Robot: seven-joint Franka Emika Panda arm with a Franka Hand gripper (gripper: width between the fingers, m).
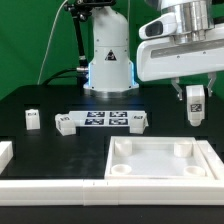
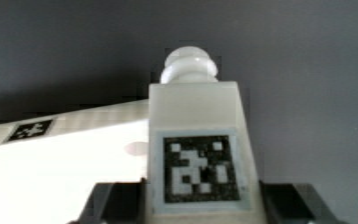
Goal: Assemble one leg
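Note:
My gripper [image 1: 194, 98] is shut on a leg [image 1: 195, 104], a small white block with a black-and-white tag, held in the air above the far right corner of the white tray [image 1: 163, 176]. In the wrist view the leg [image 2: 197, 140] fills the middle, its tag facing the camera and its rounded peg end pointing away, with my dark fingers [image 2: 110, 204] on both sides of it. Three more legs stand on the black table: one at the exterior view's left [image 1: 33, 119], one by the marker board's left end [image 1: 66, 124] and one by its right end [image 1: 139, 121].
The marker board [image 1: 103, 120] lies in the middle of the table and the tray's edge shows in the wrist view [image 2: 51, 128]. The tray has round corner sockets. A white ledge [image 1: 45, 186] runs along the front, with a white piece [image 1: 4, 152] at the left edge. The robot base [image 1: 108, 60] stands behind.

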